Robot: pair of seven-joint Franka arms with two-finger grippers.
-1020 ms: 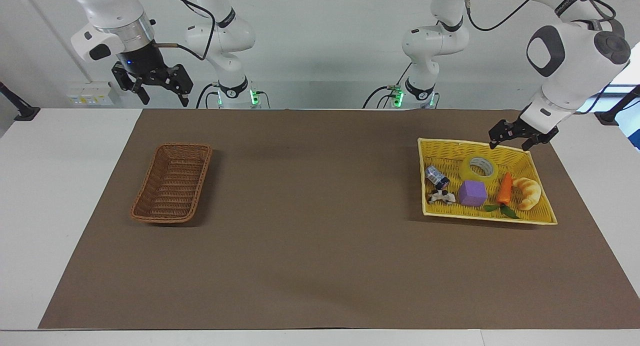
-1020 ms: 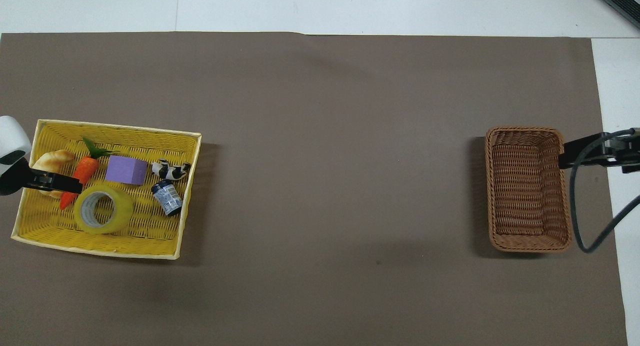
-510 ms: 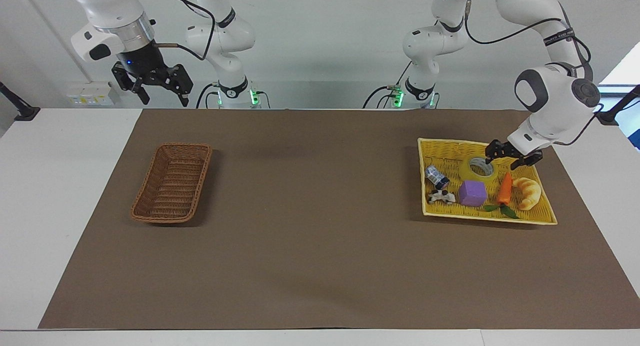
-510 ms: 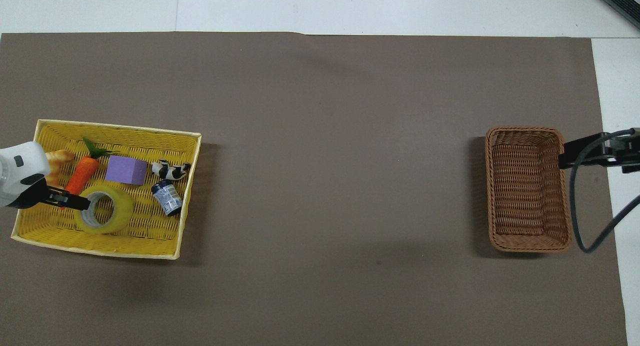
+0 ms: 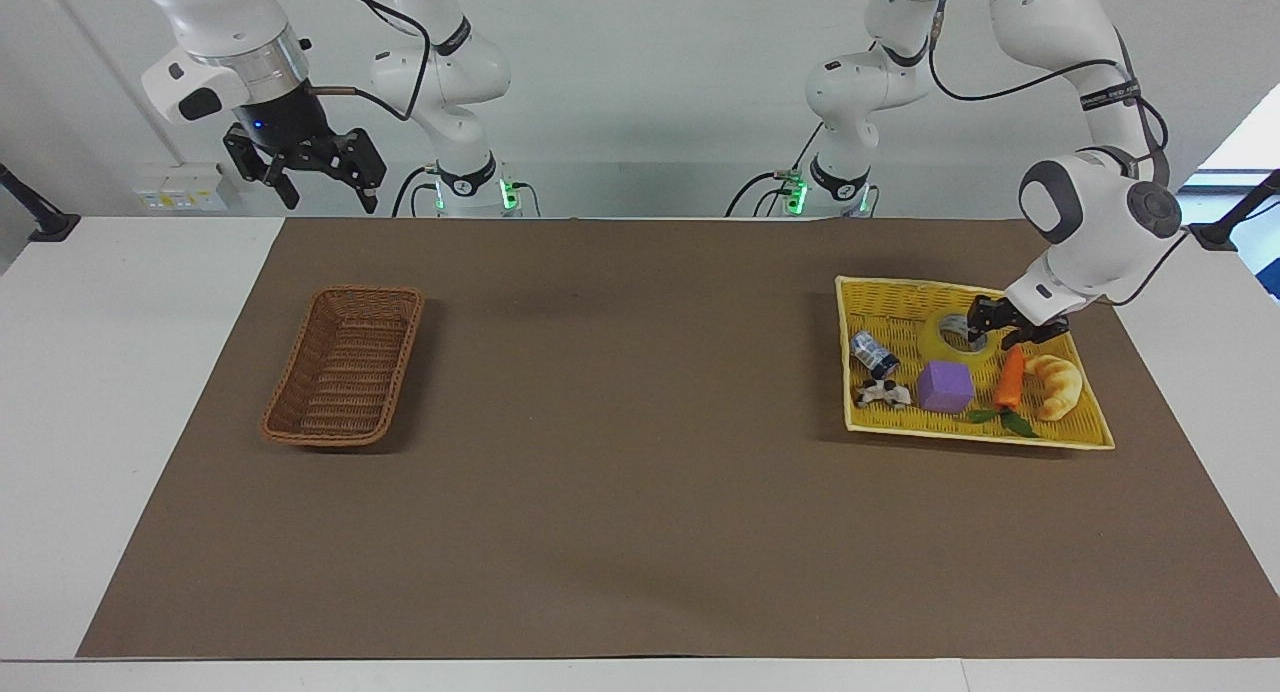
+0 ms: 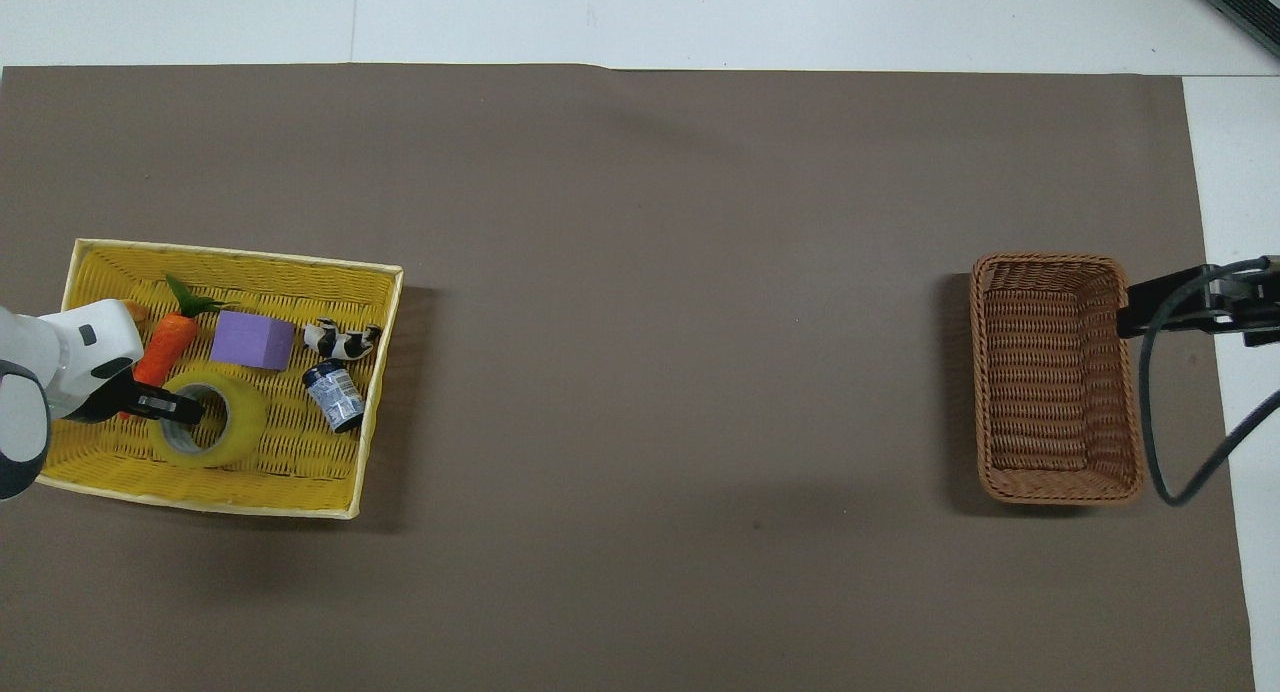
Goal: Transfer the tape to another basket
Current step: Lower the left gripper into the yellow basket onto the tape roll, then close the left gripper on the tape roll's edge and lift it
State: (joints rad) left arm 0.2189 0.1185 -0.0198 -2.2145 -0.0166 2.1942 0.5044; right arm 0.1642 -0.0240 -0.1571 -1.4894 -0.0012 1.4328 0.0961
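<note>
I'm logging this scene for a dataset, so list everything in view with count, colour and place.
tape: 1, yellow, in yellow basket
yellow basket: 1, left arm's end
purple cube: 1, in yellow basket
carrot: 1, orange, beside tape
croissant: 1, tan, beside carrot
bottle: 1, blue-white, in yellow basket
cow figure: 1, black-white, beside cube
brown basket: 1, right arm's end
left tool: at the tape
right tool: raised, waiting

The two arms are white with rounded joints and grey round caps. Black cables run along them. Green lights glow at their bases.
</note>
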